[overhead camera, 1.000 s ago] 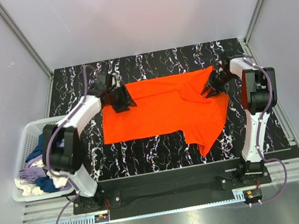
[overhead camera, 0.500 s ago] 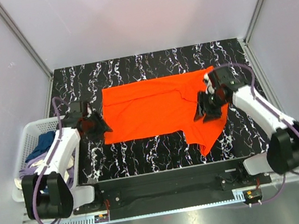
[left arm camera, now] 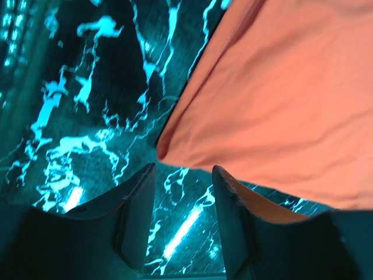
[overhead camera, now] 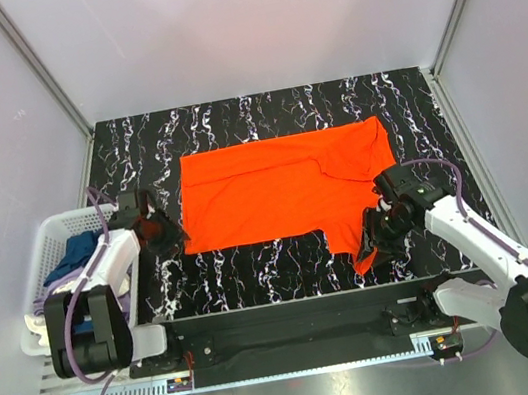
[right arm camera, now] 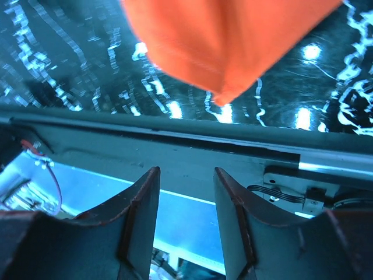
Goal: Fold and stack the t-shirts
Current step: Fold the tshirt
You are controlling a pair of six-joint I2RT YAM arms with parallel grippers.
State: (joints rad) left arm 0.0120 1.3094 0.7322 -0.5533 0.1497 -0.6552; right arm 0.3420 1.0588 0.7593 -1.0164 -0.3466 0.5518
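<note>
1. Your left claw (left arm camera: 183,170) is parted about halfway with nothing between the fingers (left arm camera: 137,204). In the wrist view you can see bare marble through the gap.
2. Just ahead of those fingertips is the near-left corner of the orange t-shirt (overhead camera: 283,189). It's close, but the cloth isn't inside the jaws.
3. Your right claw (right arm camera: 186,172) is the same: fingers apart and not holding anything.
4. In the right wrist view, a pointed orange tip of the shirt sits just beyond the fingertips, with the table's near edge running across in front of them. From above, that claw is right at the flap that sticks out toward you on the near-right side of the shirt. Can't tell from up there whether it's touching the cloth.
5. The shirt itself is spread mostly flat in the middle of the black marble table (overhead camera: 231,122), long side running left to right. There's a diagonal crease in its right half.
6. Off the table's left edge is the white basket (overhead camera: 42,235), close to your left arm. It has more clothes heaped in it, with a navy shirt (overhead camera: 76,252) showing and paler cloth at the near end.
</note>
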